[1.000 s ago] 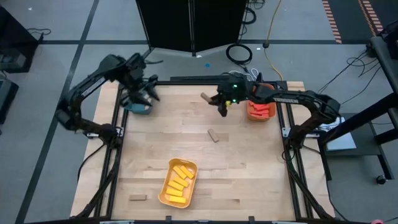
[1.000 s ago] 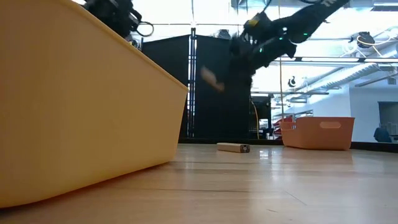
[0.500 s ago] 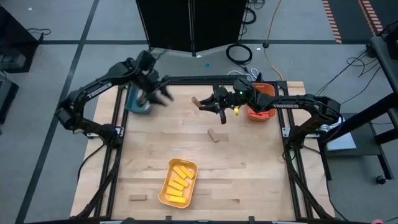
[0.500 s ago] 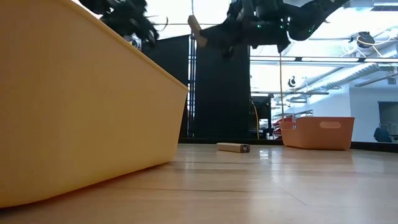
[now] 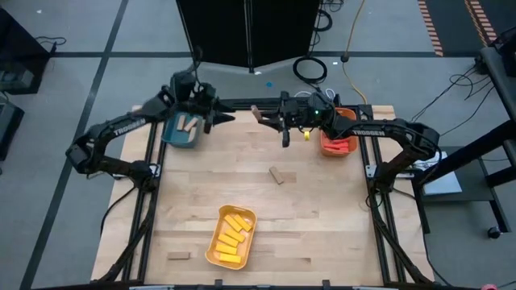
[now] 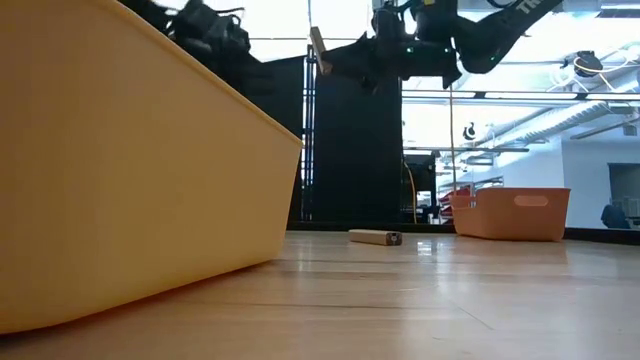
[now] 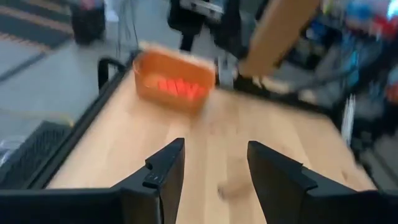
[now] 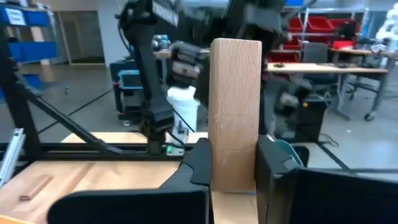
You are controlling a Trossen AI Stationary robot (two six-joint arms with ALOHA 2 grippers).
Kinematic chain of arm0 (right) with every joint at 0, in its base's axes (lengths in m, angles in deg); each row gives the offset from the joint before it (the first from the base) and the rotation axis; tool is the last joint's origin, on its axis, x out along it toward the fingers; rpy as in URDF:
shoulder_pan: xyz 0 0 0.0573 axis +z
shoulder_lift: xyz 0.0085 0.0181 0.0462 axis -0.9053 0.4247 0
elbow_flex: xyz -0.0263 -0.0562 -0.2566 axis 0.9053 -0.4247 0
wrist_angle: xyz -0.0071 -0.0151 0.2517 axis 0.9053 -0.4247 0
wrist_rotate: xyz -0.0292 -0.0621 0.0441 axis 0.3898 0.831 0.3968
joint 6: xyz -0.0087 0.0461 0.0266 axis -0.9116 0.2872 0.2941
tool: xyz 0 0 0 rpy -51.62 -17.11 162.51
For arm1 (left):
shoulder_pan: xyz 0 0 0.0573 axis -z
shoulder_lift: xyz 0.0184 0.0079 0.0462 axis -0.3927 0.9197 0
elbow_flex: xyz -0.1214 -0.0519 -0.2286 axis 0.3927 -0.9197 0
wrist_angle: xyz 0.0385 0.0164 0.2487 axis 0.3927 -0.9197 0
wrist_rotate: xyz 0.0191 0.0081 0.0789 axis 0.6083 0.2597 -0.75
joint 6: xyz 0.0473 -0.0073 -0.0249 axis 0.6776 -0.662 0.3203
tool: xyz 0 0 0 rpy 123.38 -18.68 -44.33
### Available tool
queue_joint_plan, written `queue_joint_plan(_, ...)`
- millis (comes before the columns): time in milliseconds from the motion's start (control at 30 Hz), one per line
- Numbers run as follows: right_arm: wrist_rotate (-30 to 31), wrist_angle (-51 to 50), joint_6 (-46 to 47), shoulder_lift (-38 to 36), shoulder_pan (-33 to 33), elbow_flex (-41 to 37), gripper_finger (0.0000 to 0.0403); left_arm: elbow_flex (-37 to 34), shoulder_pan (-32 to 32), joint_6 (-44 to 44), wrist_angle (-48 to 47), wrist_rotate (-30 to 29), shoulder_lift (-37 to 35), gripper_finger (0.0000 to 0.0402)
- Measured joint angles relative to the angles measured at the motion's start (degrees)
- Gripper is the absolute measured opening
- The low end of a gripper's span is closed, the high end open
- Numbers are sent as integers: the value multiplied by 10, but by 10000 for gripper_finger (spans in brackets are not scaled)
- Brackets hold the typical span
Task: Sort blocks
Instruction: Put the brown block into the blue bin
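High view showed the left gripper [image 5: 216, 118] raised at the far left of the table [image 5: 322, 209], its fingers [image 7: 163, 168] parted with nothing between them; just behind and below it sat the teal tray [image 5: 179, 131] with two tan blocks [image 5: 190, 124] lying inside; well toward the near edge from that gripper, a loose tan block [image 5: 179, 256] lay flat on the wood by the front left corner, and nearer the middle stood the yellow tray [image 5: 231, 236] with its yellow blocks [image 5: 232, 239] laid in it; from where I stood the two grippers faced one another across a small gap over the far edge; the right gripper [image 5: 266, 118] was clenched on a held tan block [image 8: 235, 112], which stood upright between its fingers [image 8: 272, 165] in the right wrist view and stuck out past the tips toward the left gripper; in the low view that same block hung high above the table, tilted; below and nearer than the right gripper, another tan block [image 5: 276, 176] lay on the table's middle, apart from everything; behind the right gripper, along its arm, the orange tray [image 5: 339, 142] sat at the far right with red blocks [image 5: 340, 143] in it.
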Motion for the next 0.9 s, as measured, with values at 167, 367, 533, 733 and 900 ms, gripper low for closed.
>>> queue_joint_plan(167,-12,59,-1,24,0,0,17,-150,21,-213,399,-22,-4,170)
queue_joint_plan(367,-26,143,26,63,2,0,17,-188,51,-285,550,-61,12,170)
queue_joint_plan(533,-24,188,57,88,6,2,17,-188,78,-243,553,-61,12,173)
queue_joint_plan(733,-24,178,72,122,19,45,17,-188,117,-201,558,-65,12,227)
queue_joint_plan(900,-14,155,72,127,21,63,17,-188,125,-186,566,-82,11,289)
